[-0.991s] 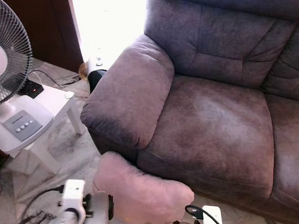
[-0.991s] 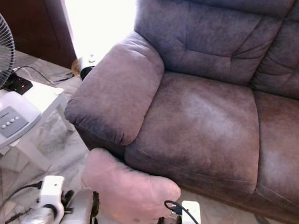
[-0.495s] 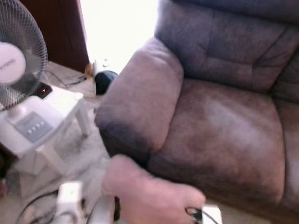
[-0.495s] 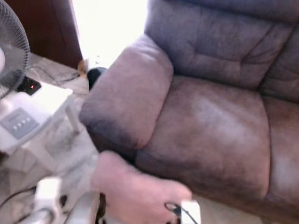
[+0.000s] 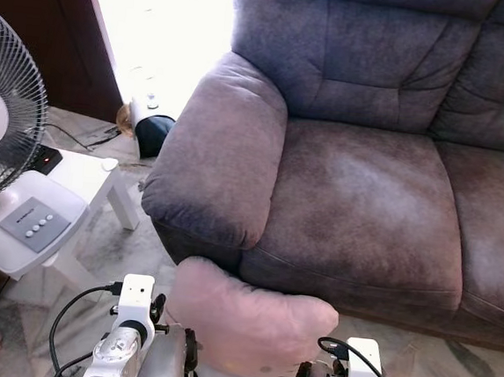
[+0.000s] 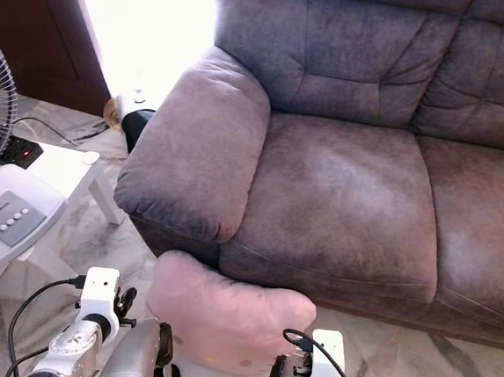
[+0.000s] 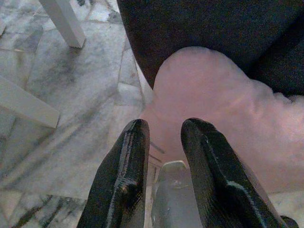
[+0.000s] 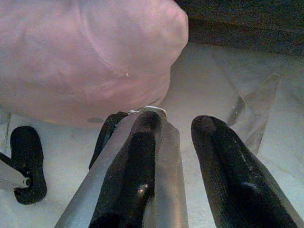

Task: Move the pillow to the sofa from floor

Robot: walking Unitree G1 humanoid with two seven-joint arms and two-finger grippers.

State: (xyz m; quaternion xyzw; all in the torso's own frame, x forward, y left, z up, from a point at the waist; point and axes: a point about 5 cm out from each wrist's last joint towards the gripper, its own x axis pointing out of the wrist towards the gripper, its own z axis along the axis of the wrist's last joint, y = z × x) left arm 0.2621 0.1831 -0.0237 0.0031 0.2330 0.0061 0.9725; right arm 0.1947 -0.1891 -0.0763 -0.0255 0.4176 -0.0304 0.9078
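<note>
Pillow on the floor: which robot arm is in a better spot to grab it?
Probably the left. The left gripper points straight at the pillow, fingers apart, with the pillow just ahead. The right gripper aims past the pillow's end toward the floor.

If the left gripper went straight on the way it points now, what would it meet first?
Most likely the pink pillow. The left gripper has its fingers slightly apart, aimed at the pillow's near edge where it rests on the marble floor against the sofa. Depth is hard to judge.
</note>
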